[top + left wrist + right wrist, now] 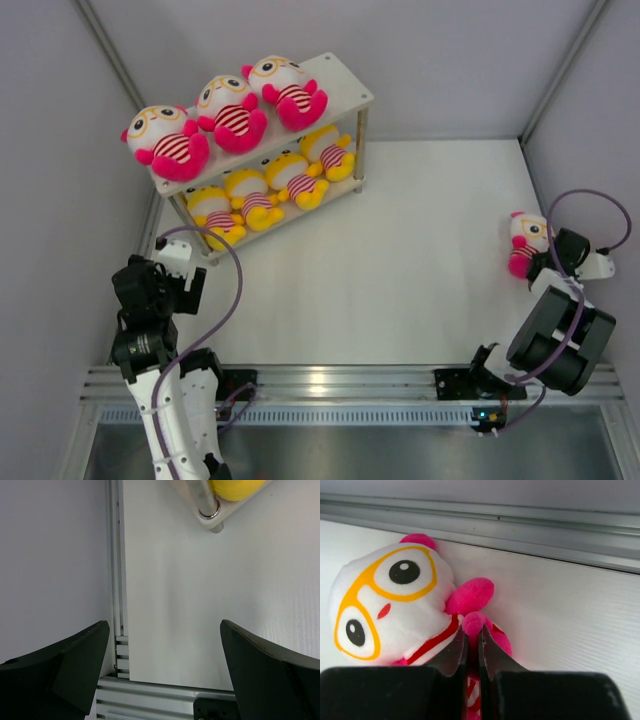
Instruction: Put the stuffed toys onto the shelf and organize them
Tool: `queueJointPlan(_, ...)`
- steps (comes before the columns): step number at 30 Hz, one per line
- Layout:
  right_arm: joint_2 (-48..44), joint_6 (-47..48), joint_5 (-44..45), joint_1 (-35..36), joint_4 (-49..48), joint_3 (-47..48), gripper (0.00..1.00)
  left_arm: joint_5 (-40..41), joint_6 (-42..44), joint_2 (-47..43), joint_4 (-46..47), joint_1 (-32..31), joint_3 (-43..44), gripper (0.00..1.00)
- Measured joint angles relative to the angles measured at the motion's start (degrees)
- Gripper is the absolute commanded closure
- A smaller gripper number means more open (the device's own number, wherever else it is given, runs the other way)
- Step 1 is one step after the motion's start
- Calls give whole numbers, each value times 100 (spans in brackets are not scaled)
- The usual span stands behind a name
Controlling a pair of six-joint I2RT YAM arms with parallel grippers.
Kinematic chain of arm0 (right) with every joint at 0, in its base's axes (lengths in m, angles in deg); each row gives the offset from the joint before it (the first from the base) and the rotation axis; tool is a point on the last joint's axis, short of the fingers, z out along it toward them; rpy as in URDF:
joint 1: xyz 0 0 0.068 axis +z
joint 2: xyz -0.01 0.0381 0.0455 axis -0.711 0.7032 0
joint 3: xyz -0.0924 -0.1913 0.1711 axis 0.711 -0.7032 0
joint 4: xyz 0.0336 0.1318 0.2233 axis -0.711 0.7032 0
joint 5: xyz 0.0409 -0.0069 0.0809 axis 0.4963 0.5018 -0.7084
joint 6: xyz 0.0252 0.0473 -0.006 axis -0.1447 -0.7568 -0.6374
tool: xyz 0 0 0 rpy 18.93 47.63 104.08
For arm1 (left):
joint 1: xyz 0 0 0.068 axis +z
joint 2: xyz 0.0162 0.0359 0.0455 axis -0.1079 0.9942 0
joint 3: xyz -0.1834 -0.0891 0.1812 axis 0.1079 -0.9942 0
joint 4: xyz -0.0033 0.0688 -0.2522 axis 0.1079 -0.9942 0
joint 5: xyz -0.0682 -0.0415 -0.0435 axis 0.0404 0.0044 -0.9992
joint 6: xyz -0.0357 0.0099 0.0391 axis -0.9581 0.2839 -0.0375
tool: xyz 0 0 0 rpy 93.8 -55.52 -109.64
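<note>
The white two-tier shelf (345, 78) stands at the back left. Three pink stuffed toys (232, 112) sit on its top board, and several yellow ones (292, 176) line the lower board. One more pink toy (524, 240) lies on the table by the right wall. My right gripper (545, 262) is shut on a pink limb of this toy (390, 600); the fingertips (457, 645) pinch the plush between them. My left gripper (170, 268) is open and empty near the shelf's front left post (205, 500), with a yellow toy (237, 487) just above it.
Grey walls close in the left, back and right sides. An aluminium rail (330, 382) runs along the near edge, and another rail (520, 522) lies at the right wall just behind the pink toy. Purple cables loop from both arms.
</note>
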Motion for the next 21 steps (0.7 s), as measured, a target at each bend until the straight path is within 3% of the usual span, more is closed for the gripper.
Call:
queueJointPlan(6,55,544,-267,363,-192,203,100,-13,-2,15,0,0,4,1)
queueJointPlan(10,-63,970,-107,1530,37,1012,100,-9,-4,24,0,0,2,1)
queueJointPlan(15,-22,1019,-476,2592,37,2675,100,-13,-7,22,-2,0,0,1)
queueJointPlan(21,905,955,-636,3764,-111,5504,100,-13,-7,22,0,2,0,1)
